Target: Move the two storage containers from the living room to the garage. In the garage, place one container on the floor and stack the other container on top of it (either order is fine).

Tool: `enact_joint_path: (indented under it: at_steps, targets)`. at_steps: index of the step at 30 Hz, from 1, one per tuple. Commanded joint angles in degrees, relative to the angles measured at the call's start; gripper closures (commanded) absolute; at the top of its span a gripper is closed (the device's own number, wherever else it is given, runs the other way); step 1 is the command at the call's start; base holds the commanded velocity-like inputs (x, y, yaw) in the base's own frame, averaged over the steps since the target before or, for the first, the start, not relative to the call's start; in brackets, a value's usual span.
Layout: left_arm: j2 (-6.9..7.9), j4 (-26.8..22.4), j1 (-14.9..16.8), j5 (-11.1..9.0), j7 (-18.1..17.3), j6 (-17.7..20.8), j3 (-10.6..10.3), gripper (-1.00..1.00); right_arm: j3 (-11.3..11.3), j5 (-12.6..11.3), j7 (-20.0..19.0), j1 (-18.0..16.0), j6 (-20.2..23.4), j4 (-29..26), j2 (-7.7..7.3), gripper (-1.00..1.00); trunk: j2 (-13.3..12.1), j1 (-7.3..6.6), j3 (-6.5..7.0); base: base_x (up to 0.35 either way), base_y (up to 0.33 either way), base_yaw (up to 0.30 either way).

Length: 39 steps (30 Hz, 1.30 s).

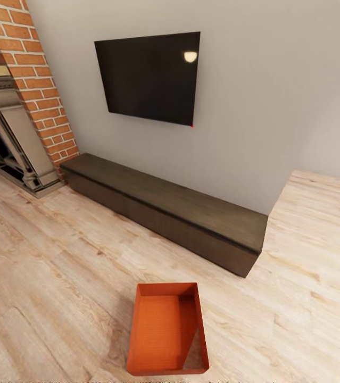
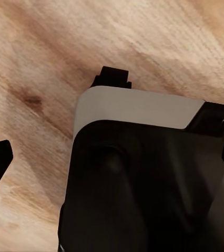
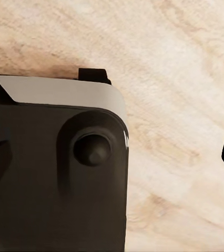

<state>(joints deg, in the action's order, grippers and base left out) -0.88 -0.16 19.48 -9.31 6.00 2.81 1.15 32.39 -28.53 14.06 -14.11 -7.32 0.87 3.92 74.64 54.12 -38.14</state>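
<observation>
Head view: one storage container [image 1: 162,330] on wood floor [image 1: 47,266], no labels.

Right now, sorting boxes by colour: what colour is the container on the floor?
Orange-red, plain walls; the storage container shows best in the head view.

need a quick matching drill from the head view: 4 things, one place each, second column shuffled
Things:
1. TV
2. cabinet
3. container
4. fireplace

Places:
A. on the wood floor, nearest the camera
B. brick-framed, at the left edge
C. mounted on the grey wall
D. along the foot of the wall, under the screen

Pairs: 1-C, 2-D, 3-A, 4-B
</observation>
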Motion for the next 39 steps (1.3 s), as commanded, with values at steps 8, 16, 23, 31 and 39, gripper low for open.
enact_joint_path:
  at_steps: [8, 16, 23, 31, 39]
  targets:
    - [0.00, -0.02, 0.03, -0.36, 0.15, 0.17, 0.08, -1.00, 0.48, -0.56, 0.08, -0.04, -0.24, 0.09, 0.03, -1.00, 0.02, 0.00, -0.78, 0.000, 0.000, 0.000]
    - [-0.03, -0.02, 0.03, -0.36, 0.15, 0.17, 0.08, -1.00, 0.48, -0.56, 0.07, -0.04, -0.24, 0.09, 0.03, -1.00, 0.02, 0.00, -1.52, 0.000, 0.000, 0.000]
    - [-0.04, -0.02, 0.03, -0.36, 0.15, 0.17, 0.08, -1.00, 0.48, -0.56, 0.03, -0.04, -0.24, 0.09, 0.03, -1.00, 0.02, 0.00, -2.16, 0.000, 0.000, 0.000]
    - [-0.07, -0.02, 0.03, -0.36, 0.15, 0.17, 0.08, -1.00, 0.48, -0.56, 0.01, -0.04, -0.24, 0.09, 0.03, -1.00, 0.02, 0.00, -2.90, 0.000, 0.000, 0.000]
    - [-0.08, -0.02, 0.03, -0.36, 0.15, 0.17, 0.08, -1.00, 0.48, -0.56, 0.02, -0.04, -0.24, 0.09, 0.03, -1.00, 0.02, 0.00, -3.63, 0.000, 0.000, 0.000]
